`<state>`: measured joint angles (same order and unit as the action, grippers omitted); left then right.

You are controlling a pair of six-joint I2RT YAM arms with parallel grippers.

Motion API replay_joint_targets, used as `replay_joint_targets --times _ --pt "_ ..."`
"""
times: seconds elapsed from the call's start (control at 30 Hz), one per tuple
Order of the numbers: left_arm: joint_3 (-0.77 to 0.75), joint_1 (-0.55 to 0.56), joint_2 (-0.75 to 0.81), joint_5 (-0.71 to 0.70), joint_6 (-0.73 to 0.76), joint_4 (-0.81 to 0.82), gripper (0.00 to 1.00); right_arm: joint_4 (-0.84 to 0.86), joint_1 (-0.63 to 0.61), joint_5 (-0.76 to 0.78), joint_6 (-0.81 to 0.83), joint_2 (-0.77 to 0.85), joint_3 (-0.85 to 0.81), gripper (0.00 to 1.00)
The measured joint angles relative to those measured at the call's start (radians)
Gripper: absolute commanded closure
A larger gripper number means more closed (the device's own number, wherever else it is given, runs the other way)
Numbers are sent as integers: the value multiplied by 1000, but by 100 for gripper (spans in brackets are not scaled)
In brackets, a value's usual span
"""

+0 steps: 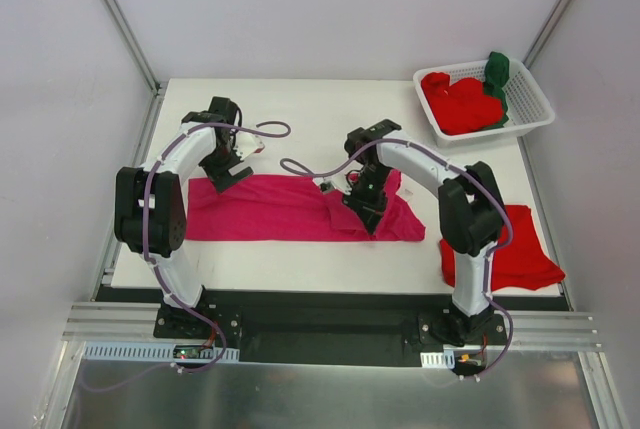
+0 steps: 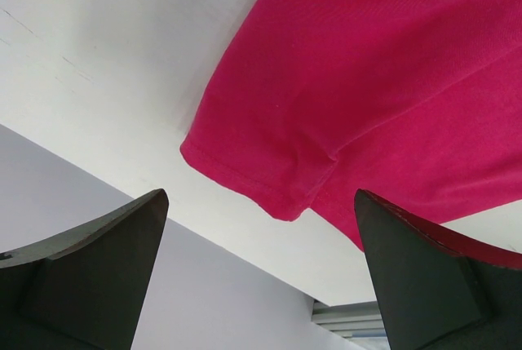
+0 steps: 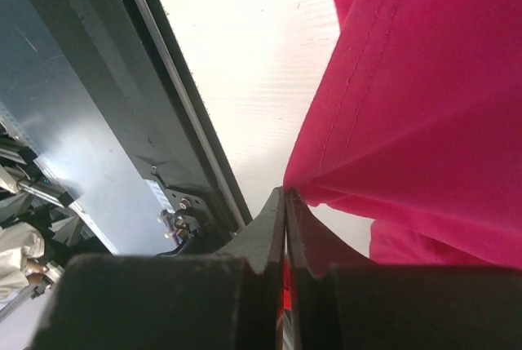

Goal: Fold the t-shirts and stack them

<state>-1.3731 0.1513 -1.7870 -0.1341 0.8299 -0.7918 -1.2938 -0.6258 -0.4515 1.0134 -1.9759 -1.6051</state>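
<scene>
Jaws on the right gripper (image 3: 285, 197) are pinching shut on a hem of the magenta t-shirt (image 1: 270, 207), which is lying along the middle of the table (image 1: 300, 114); judged purpose: raising that right end for folding over. Jaws on the left gripper (image 2: 259, 203) are standing wide, hovering just above the shirt's left corner, apparently readying to grasp it. A red t-shirt (image 1: 520, 249) is resting folded at the near right corner, likely starting the stack. Unfolded shirts (image 1: 460, 104) are waiting in the basket (image 1: 537, 97) at the far right corner.
</scene>
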Motion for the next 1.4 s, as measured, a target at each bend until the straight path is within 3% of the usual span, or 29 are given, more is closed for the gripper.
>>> replay_joint_targets --times 0.1,0.3,0.33,0.4,0.43,0.73,1.07,1.2,1.4 --pt "0 0 0 0 0 0 1 -2 -12 -2 9 1 26 98" --pt "2 0 2 0 0 0 1 -5 -26 3 23 3 65 63" --pt "2 0 2 0 0 0 1 -5 -27 7 23 5 69 42" --pt "4 0 5 0 0 0 1 -1 -27 21 19 16 78 21" --pt "6 0 8 0 0 0 1 3 -27 31 18 24 82 4" --pt "13 27 52 3 -5 -3 1 182 -26 232 -57 150 104 4" --pt "-113 229 73 171 -38 -55 1 304 68 396 -126 122 97 4" --pt "-47 240 74 230 -54 -62 1 350 97 410 -142 69 96 4" --pt "169 233 100 275 -61 -47 1 430 92 405 -145 14 96 4"
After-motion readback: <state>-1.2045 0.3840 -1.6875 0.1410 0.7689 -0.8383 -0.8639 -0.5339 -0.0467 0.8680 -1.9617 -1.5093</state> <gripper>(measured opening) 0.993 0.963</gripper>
